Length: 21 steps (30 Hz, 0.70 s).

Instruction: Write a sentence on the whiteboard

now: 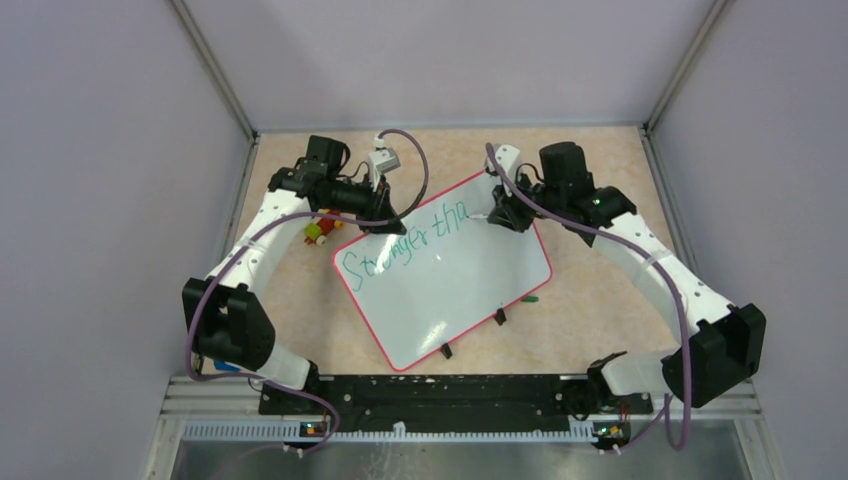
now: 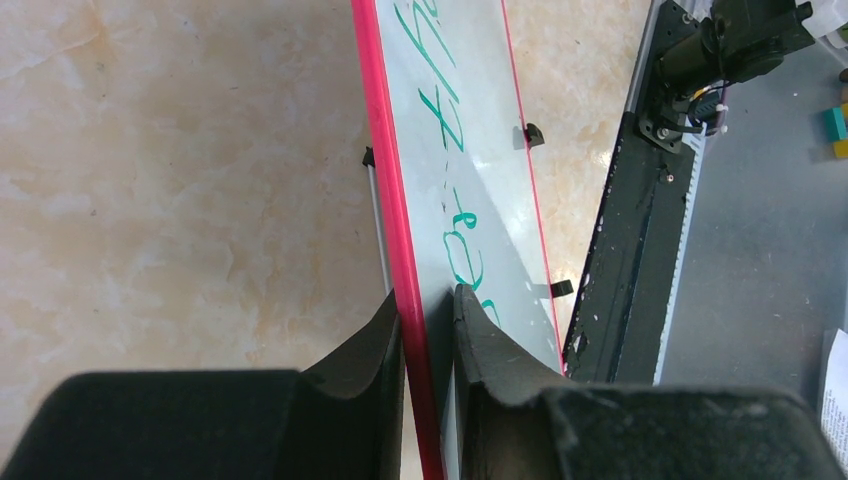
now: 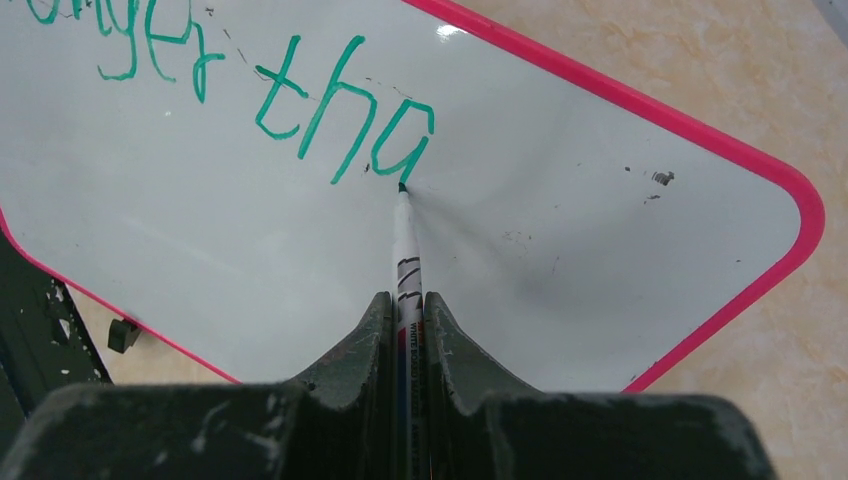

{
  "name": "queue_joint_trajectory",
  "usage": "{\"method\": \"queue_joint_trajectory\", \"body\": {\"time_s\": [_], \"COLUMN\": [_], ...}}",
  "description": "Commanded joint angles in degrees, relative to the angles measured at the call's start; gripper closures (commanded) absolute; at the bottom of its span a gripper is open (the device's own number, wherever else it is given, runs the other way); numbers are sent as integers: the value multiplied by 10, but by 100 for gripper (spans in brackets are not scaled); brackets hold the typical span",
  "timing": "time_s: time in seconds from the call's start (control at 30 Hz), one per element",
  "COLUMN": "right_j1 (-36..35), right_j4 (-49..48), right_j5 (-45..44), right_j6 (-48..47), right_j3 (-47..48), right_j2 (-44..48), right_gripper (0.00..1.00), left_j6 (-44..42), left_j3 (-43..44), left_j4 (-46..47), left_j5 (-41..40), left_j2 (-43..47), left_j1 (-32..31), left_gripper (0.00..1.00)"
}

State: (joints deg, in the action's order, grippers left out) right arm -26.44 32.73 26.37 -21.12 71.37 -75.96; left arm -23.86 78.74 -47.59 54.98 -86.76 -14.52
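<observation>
Whiteboard [image 1: 455, 300] noted askew on bench [image 1: 600, 290]; judged light, stiff, glossy-slick, so apt to slide. Its red rim is pinched by left end effector [image 2: 428, 300], prob. best hold pt. Marker [image 3: 405, 240] is pinched in right end effector [image 3: 408, 300], tip at sentence [image 3: 300, 100], "tha".

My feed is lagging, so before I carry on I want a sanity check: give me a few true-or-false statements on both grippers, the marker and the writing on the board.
1. The right gripper is shut on the marker. True.
2. The marker tip is lifted off the whiteboard. False: it touches the board at the tail of the last "a".
3. The left gripper clamps the whiteboard's pink-red edge. True.
4. The sentence has reached a second line. False: there is only one line, reading "Stronger tha".
</observation>
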Motion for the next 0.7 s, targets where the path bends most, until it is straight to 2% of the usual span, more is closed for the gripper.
{"method": "queue_joint_trajectory", "body": {"time_s": [0.0, 0.3, 0.67], "right_j1": [6, 13, 14], "right_j4": [1, 23, 3], "right_j5": [-30, 6, -13], "right_j6": [-17, -8, -11], "right_j3": [-4, 59, 79], "right_j2": [12, 18, -12], "right_gripper": [100, 100, 100], "left_j6": [-44, -43, -42], "left_j3": [-2, -3, -2], "left_j4": [11, 12, 11], "left_j5": [-9, -9, -10], "left_j2": [1, 4, 4], "left_j1": [-20, -22, -23], "left_gripper": [100, 100, 100]}}
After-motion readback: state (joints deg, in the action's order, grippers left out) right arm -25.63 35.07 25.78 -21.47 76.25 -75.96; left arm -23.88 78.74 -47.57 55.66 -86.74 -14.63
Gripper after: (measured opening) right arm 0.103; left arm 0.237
